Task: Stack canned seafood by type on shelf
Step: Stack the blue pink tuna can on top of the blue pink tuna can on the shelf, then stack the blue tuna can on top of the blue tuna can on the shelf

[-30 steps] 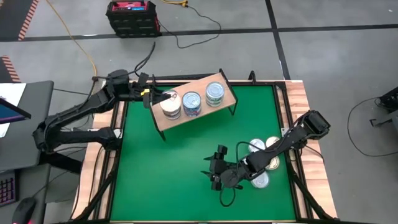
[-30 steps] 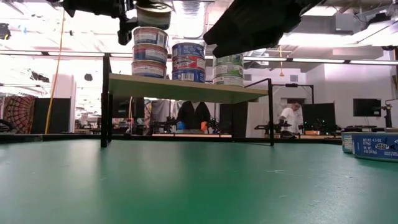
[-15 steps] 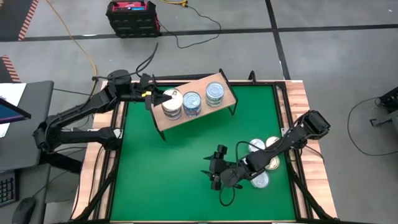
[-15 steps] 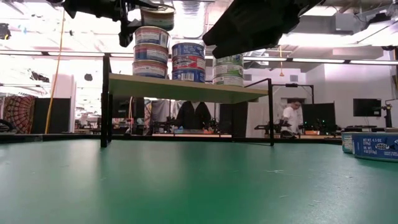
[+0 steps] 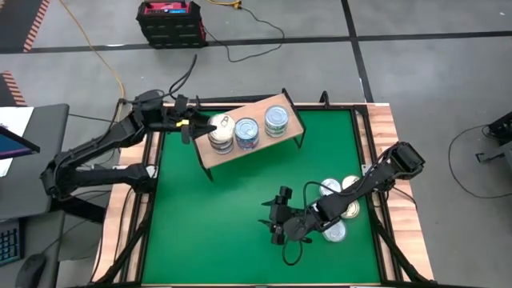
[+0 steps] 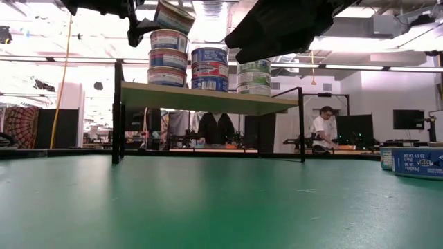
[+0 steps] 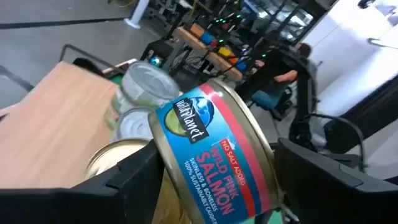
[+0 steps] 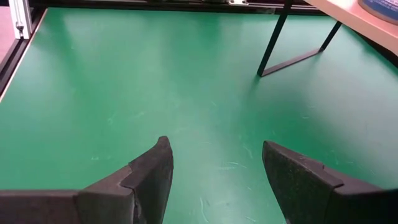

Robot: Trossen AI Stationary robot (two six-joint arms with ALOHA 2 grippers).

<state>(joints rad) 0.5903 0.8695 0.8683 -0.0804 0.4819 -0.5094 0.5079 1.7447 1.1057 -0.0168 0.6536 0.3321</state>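
**tinfan:** Canned seafood (image 5: 335,233) check. Where's everything sitting, front of the counter first?

**benchrat:** Nearest bit is the loose tins. A small cluster lies on the green counter (image 5: 216,232) at its right side, with the right arm lying across it. In the low view you can just catch a couple of them at the right edge, blue labels facing the camera.

**tinfan:** And the right tool?

**benchrat:** The right tool (image 8: 214,149) sits just left of that cluster, low over bare green, fingers spread apart with nothing between them. It isn't touching any tin.

**tinfan:** Ok, and the shelf?

**benchrat:** The shelf (image 5: 210,158) stands farther back on the counter, turned at a slant. There are three piles in a row on the board: the left stack (image 6: 167,59), the middle stack (image 6: 210,66) and the right stack (image 6: 255,76).

**tinfan:** So the action's on the left one?

**benchrat:** Yep. A salmon tin (image 7: 211,149) with a blue and red label is perched on top of the left stack and clearly tilted, not lying flat. The left tool (image 5: 200,126) reaches in from the shelf's left end, one finger on either side of that tin. Honestly I can't tell whether it's squeezing the tin or has let go.

**tinfan:** Anything behind all that?

**benchrat:** Past the counter, a black case (image 5: 170,22) sits on the floor. A person (image 6: 322,128) is at a bench way back in the room.
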